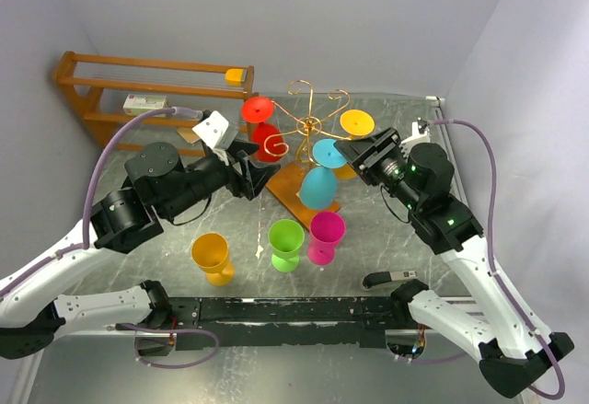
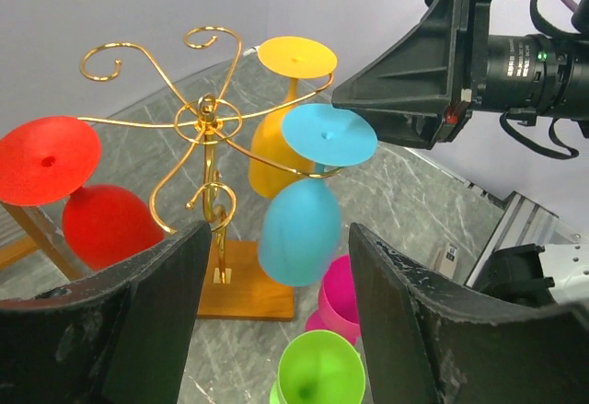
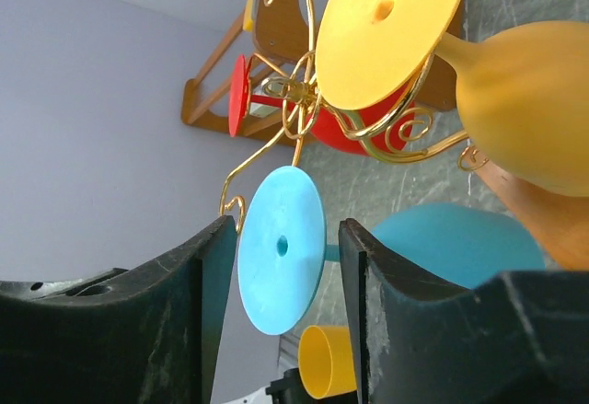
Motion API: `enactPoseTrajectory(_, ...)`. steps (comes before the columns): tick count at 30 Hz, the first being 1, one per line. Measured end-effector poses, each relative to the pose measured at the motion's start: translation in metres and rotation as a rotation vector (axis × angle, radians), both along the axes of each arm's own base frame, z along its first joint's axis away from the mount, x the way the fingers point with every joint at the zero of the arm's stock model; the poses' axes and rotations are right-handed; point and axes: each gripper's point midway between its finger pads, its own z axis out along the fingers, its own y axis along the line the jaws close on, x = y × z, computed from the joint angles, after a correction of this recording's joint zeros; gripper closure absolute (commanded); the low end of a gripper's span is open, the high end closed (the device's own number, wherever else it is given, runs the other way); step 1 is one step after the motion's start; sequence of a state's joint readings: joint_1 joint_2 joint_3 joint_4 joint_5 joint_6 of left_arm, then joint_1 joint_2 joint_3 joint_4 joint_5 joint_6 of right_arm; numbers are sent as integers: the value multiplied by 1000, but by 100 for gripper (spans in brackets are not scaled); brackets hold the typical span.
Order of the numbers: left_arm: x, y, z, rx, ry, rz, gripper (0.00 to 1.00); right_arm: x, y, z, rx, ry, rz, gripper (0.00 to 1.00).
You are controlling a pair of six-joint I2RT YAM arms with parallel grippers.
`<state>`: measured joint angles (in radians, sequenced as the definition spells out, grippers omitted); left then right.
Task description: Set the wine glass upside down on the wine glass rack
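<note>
The sky-blue plastic wine glass (image 1: 317, 186) is hanging bowl-down, stem vertical, on the thin gold wire rack (image 1: 308, 126). The right gripper (image 3: 285, 234) is standing spread, flanking its foot, nearer than the open, empty left gripper (image 1: 262, 176).

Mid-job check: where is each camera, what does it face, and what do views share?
Top external: above and behind, looking down on the wine glass rack; both arms show.
Left wrist: faces the rack and right gripper; own fingers below.
Right wrist: rolled sideways, faces blue glass foot; own fingers below.
Shared: hanging blue glass.
</note>
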<state>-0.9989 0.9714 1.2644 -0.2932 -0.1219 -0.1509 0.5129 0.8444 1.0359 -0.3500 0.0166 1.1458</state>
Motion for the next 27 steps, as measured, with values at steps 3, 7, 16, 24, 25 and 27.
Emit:
enactPoseTrajectory(3, -1, -2, -4, 8, 21, -9, 27, -3, -2, 1, -10, 2, 1, 44)
enactPoseTrajectory(7, -2, -4, -15, 34, 52, -14, 27, -9, -5, 7, -9, -14, 3, 42)
enactPoseTrajectory(16, -6, -1, -22, 43, 94, -15, 22, -29, -18, 19, -48, -49, 9, 42)
enactPoseTrajectory(24, -19, 14, -23, -17, 137, -17, 19, -63, -46, -15, -181, 32, -6, 42)
enactPoseTrajectory(25, -21, 15, -25, -21, 142, -17, 19, -67, -50, -20, -200, 46, -8, 42)
enactPoseTrajectory(27, -24, 19, -31, -26, 156, -16, 19, -75, -57, -32, -241, 76, -9, 41)
